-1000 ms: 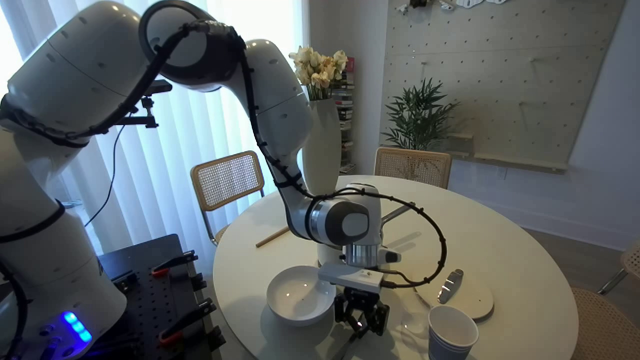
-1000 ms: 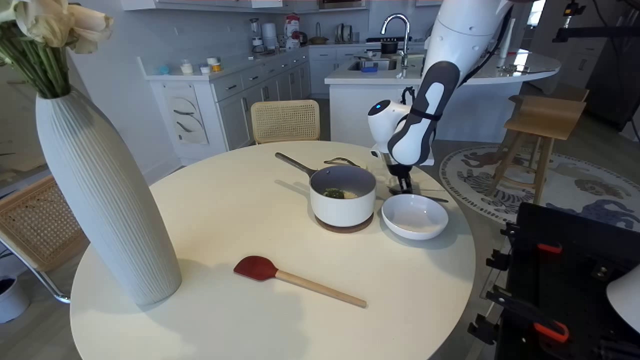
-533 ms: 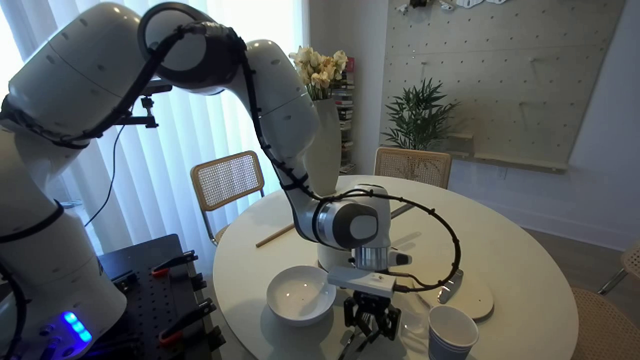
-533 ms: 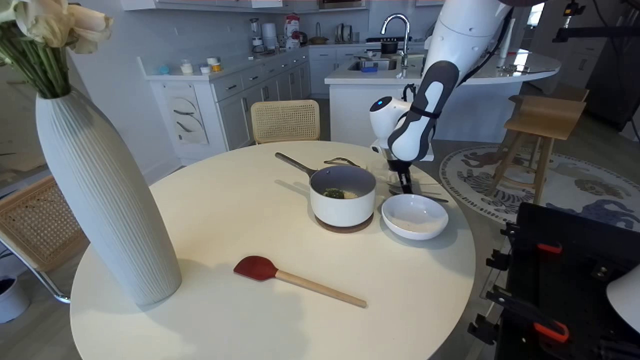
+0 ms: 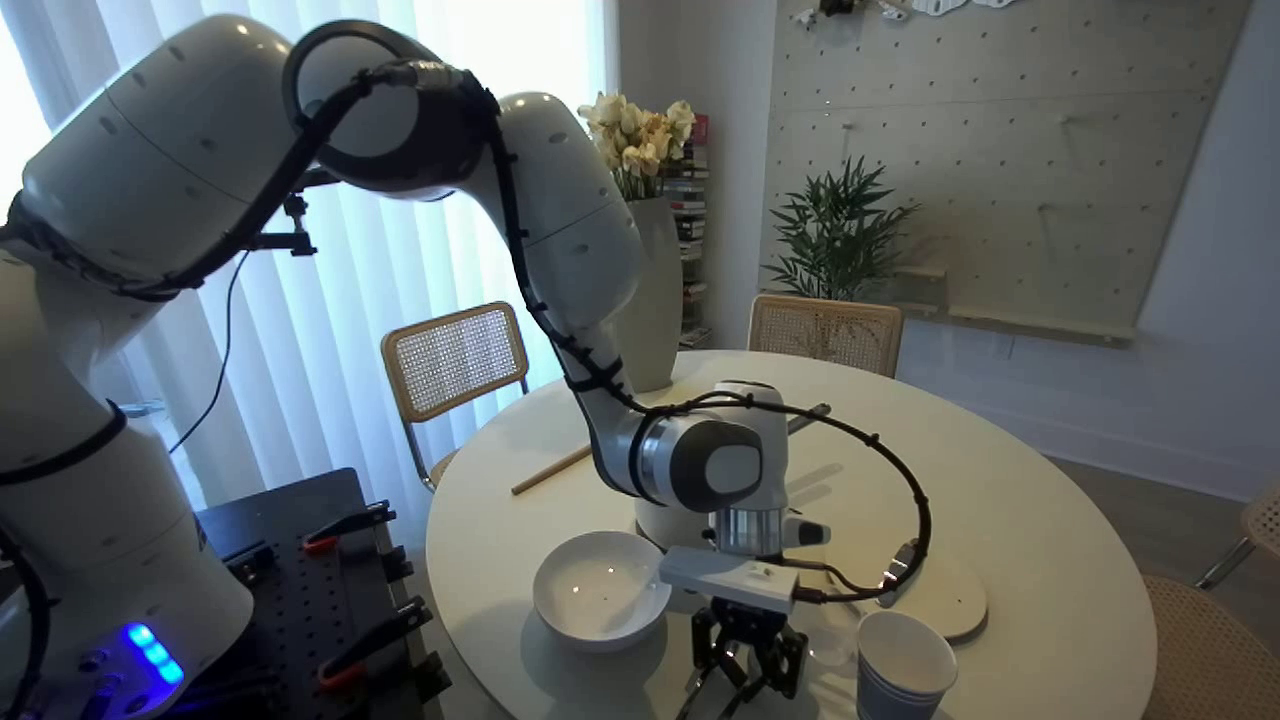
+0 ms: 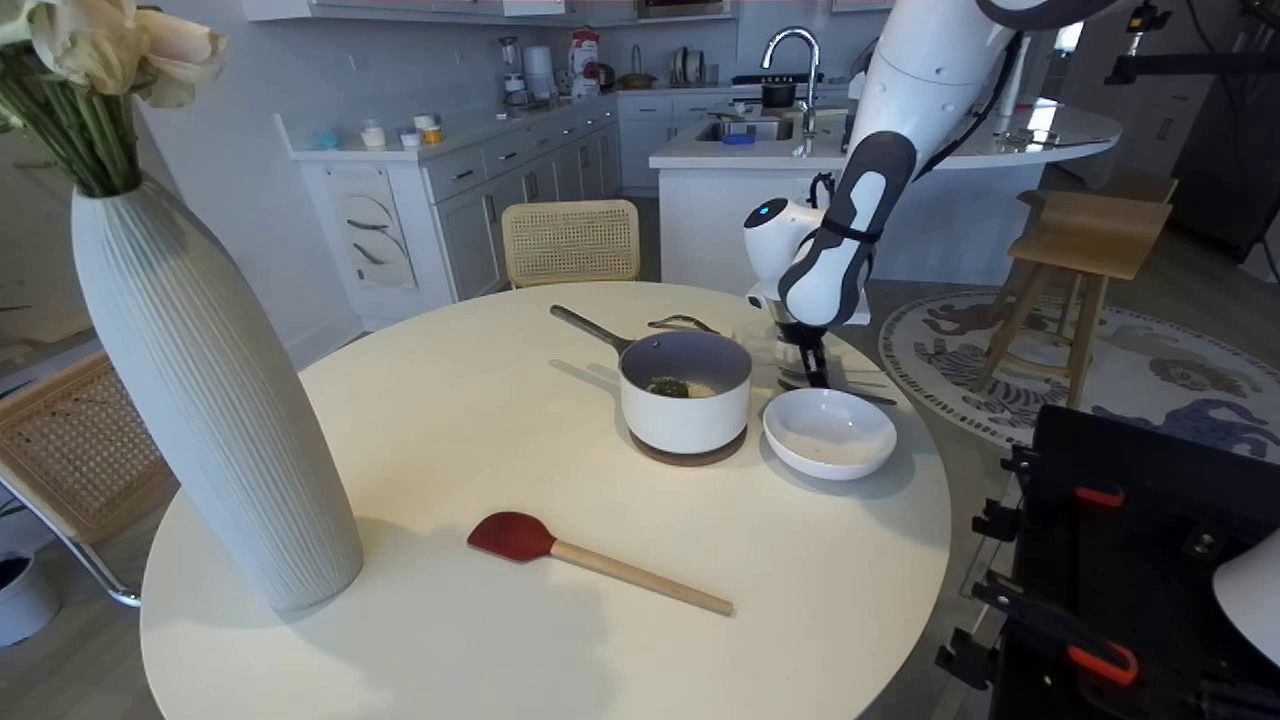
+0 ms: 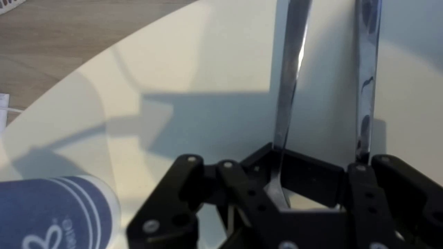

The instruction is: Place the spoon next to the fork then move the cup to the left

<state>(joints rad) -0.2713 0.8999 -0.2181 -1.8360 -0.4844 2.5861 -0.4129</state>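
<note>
Claw point(image 7: 278, 149) pinches the spoon point(image 7: 291, 65) beside the fork point(image 7: 368, 69)

Its black fingertips point(image 7: 313, 171) are closed around the spoon near the neck, and the handle runs out past them, gleaming along one edge. Most of the spoon's head is tucked out of my sight behind the claw. Just beside the spoon, with a strip of table point(image 6: 430, 440) between, lies the fork, nearly parallel, its tines hidden too. Whether the spoon touches the tabletop I can't tell.

The blue-sided cup point(image 5: 905, 665) stands upright near the claw, on the spoon's side rather than the fork's. Across from it, nearer the fork, sits the white bowl point(image 5: 600, 592). Close to the bowl, a white pot point(image 6: 685, 418) rests on a round brown trivet point(image 6: 690, 460). A red-headed spatula point(image 6: 600, 563) lies well apart from the claw, and a ribbed white vase point(image 6: 215, 400) of pale flowers point(image 6: 90, 50) stands farther off.
</note>
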